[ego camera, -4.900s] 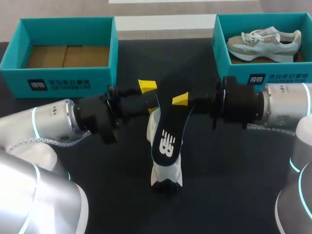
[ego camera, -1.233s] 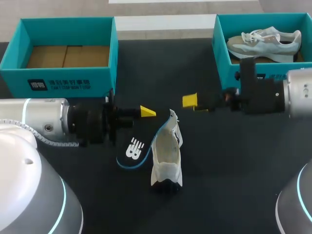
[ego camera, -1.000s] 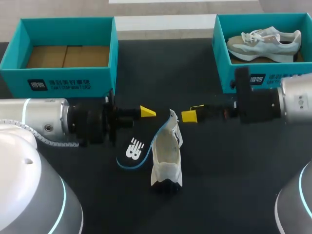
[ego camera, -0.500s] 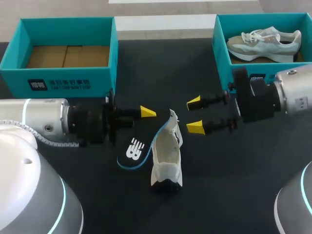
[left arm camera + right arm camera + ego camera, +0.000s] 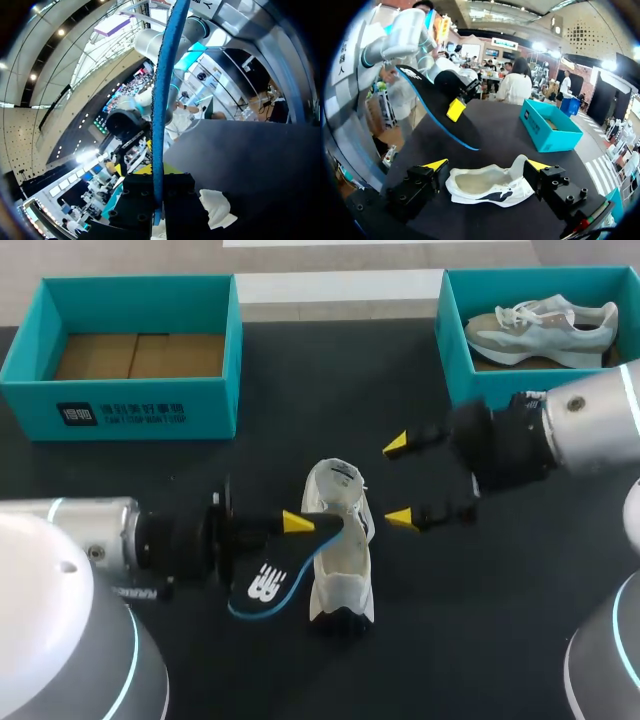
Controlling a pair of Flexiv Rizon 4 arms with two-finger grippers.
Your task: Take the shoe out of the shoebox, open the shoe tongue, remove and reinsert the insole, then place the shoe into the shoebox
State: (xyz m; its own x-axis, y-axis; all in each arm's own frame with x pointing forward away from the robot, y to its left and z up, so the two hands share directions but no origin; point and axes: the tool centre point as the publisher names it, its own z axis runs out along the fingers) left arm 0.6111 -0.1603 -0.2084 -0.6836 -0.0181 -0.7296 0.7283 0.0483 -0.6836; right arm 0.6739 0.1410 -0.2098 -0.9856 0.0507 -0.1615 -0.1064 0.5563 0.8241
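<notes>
In the middle of the table [image 5: 450,630], the shoe [image 5: 340,550] sits out in the open, tongue lifted; the left gripper [image 5: 300,523] pinches the insole [image 5: 262,585], its tip over the shoe; the right gripper [image 5: 398,481] hangs wide open beside it; putting the insole back and boxing the shoe seem left.
</notes>
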